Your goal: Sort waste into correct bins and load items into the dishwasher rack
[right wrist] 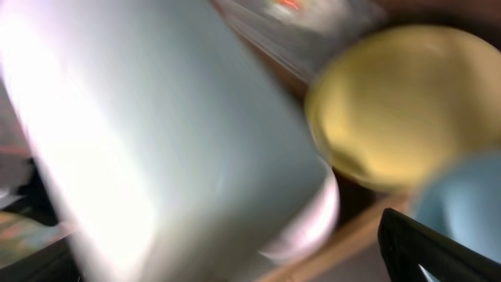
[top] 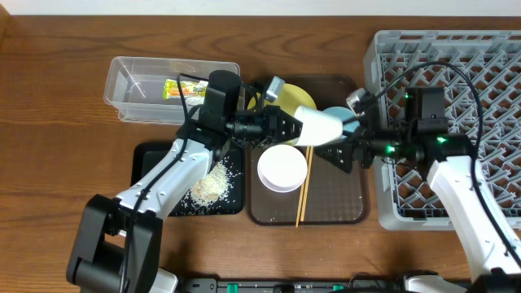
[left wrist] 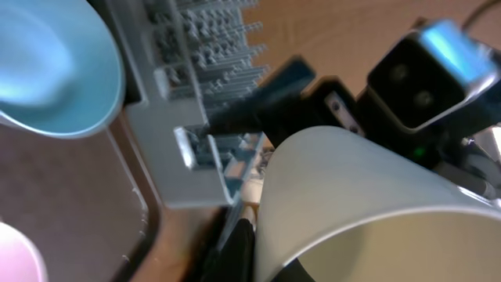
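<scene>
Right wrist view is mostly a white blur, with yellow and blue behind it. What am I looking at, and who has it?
Observer: That blur is the small white cup, lying sideways above the brown tray. Overhead shows the left gripper at its far end, apparently clamped on it.
Operator: And my side?
Observer: Overhead, the right gripper is at the cup's end nearer the dishwasher rack. Its jaws are open.
Operator: Where is the food waste?
Observer: The rice scraps lie heaped on the black tray, under the left arm.
</scene>
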### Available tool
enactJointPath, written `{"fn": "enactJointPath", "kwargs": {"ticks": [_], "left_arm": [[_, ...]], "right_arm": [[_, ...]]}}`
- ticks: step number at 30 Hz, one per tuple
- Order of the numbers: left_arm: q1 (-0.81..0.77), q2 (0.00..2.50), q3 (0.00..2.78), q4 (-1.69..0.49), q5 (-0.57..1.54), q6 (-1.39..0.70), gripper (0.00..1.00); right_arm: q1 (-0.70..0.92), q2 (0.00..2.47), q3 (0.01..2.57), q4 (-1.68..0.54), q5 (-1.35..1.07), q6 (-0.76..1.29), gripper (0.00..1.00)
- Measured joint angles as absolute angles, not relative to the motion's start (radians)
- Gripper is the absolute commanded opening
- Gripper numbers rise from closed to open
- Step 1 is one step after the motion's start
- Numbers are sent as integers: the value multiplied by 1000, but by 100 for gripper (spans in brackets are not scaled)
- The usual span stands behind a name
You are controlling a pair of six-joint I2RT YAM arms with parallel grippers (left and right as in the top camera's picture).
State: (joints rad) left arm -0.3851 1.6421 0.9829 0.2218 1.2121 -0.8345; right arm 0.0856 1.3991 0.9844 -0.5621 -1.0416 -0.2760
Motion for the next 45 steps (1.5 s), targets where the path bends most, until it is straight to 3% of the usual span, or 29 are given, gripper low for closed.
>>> {"fn": "enactJointPath", "kwargs": {"ticks": [3, 8, 10, 15, 20, 29, 30, 32, 36, 38, 45], "left_arm": [[-384, 1642, 983, 225, 1261, -842, 6], [-387, 1642, 983, 225, 1316, -842, 6], [-388, 1642, 983, 225, 1329, -842, 6], [-388, 1642, 983, 228, 1333, -842, 6], [-388, 1642, 983, 257, 1332, -851, 6], [-388, 1642, 983, 270, 1332, -865, 6], [-388, 1642, 983, 270, 1332, -865, 7], [-388, 1642, 983, 271, 1330, -860, 22], [-388, 1642, 983, 260, 1299, -788, 29], [-386, 1642, 984, 186, 1234, -718, 37], [-344, 1641, 980, -111, 822, -492, 43]], "right_arm": [[95, 1409, 984, -476, -1161, -287, 98], [96, 1409, 986, -413, -1287, -303, 82], [96, 1409, 986, -418, -1311, -302, 80], [96, 1409, 986, -437, -1336, -300, 81], [96, 1409, 986, -456, -1335, -299, 90], [96, 1409, 986, -459, -1333, -303, 70], [96, 1409, 986, -459, -1332, -302, 70], [96, 1409, 986, -459, -1325, -302, 72], [96, 1409, 986, -463, -1240, -300, 66], [97, 1409, 986, -467, -1180, -290, 65], [83, 1404, 987, -570, -841, -228, 59]]}}
